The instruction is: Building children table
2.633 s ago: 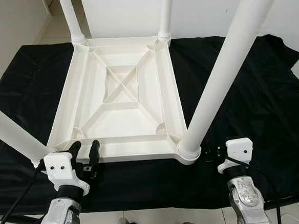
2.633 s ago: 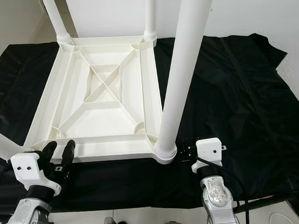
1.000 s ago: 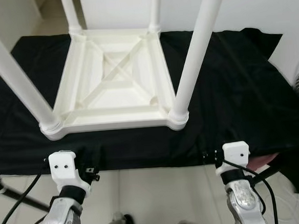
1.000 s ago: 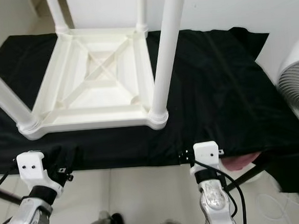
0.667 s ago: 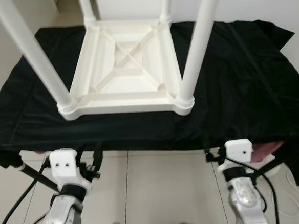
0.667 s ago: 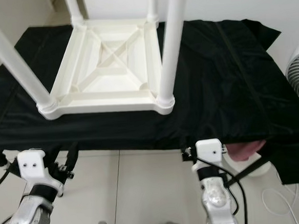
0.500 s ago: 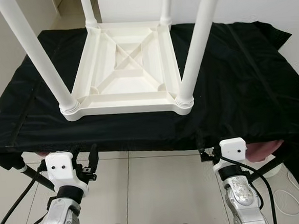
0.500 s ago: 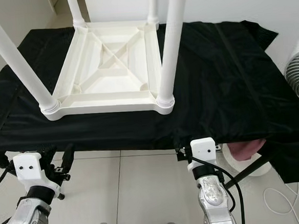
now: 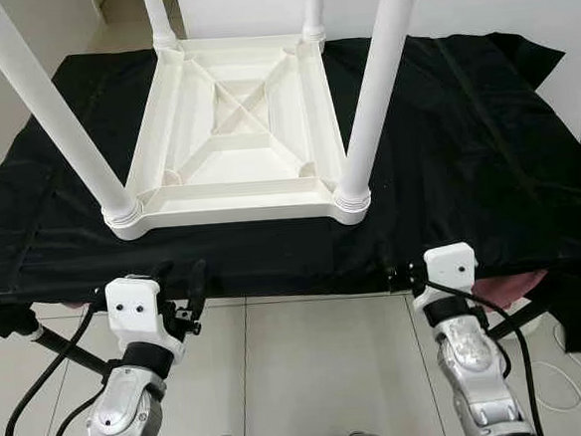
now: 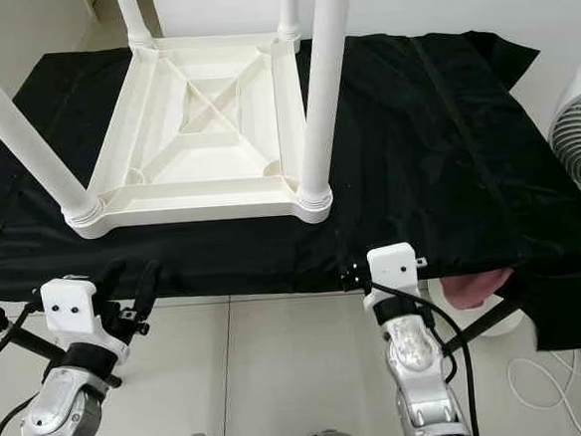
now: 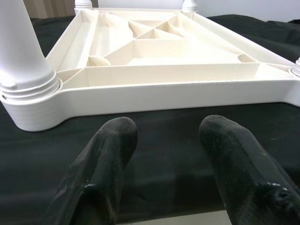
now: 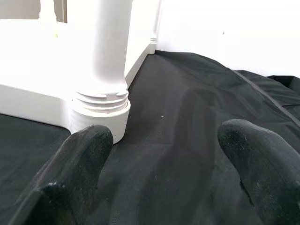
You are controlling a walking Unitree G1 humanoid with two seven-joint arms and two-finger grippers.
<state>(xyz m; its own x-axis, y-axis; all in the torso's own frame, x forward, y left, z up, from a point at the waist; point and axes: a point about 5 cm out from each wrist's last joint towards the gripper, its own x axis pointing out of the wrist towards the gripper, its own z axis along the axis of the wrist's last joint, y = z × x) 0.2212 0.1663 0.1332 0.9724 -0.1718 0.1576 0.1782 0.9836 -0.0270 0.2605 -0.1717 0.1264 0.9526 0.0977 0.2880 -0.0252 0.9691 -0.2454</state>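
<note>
Currently: white children table [image 9: 240, 132] upside down on black cloth [image 9: 466, 156], upper centre of the left eye view, underside ribs with X brace facing up. Four white legs screwed into corner sockets, pointing up: near-left leg [image 9: 49, 115], near-right leg [image 9: 376, 82], two far legs at top edge of frame. Cloth drapes over a work surface, front hem hanging at mid-frame, tiled floor [image 9: 302, 377] below. Left gripper [image 9: 180, 283] lower left of frame, just in front of the cloth's front edge, below the table's near-left corner, apart from it; fingers [image 11: 103, 164] spread wide in the left wrist view, nothing between them. Right gripper [image 12: 164, 187] lower right, below the near-right corner, also clear of the table; fingers [image 12: 253, 159] spread in the right wrist view, empty, threaded leg collar [image 12: 101, 110] ahead. White fan [image 10: 579, 138] at right edge of the right eye view.
</note>
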